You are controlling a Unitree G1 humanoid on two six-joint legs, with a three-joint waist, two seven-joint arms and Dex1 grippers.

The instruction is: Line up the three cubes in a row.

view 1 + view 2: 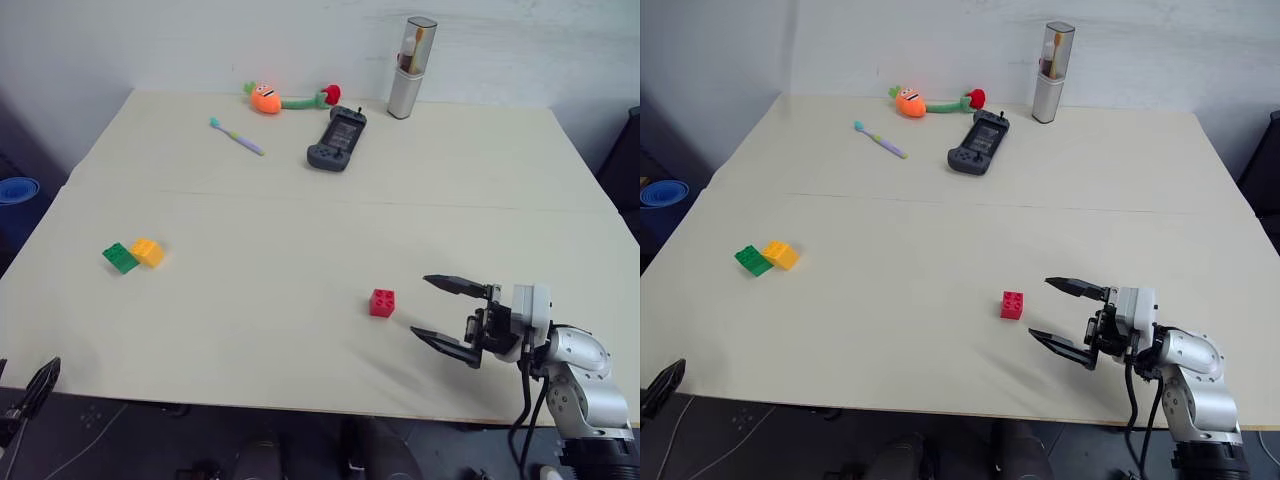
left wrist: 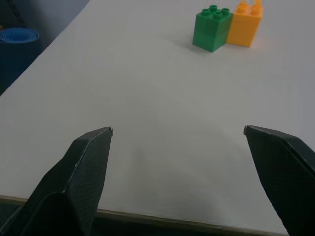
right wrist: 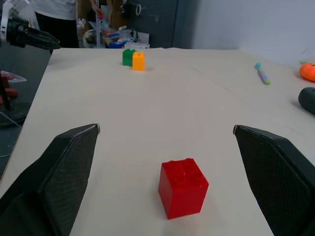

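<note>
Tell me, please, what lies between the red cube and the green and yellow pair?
Nothing: only bare table separates the red cube from the green cube and yellow cube, as the left eye view shows.

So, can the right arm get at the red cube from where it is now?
Probably yes. The right gripper is open and points at the red cube, which stands alone just beyond its fingers. Bare table lies between them; the green cube and yellow cube sit far off.
</note>
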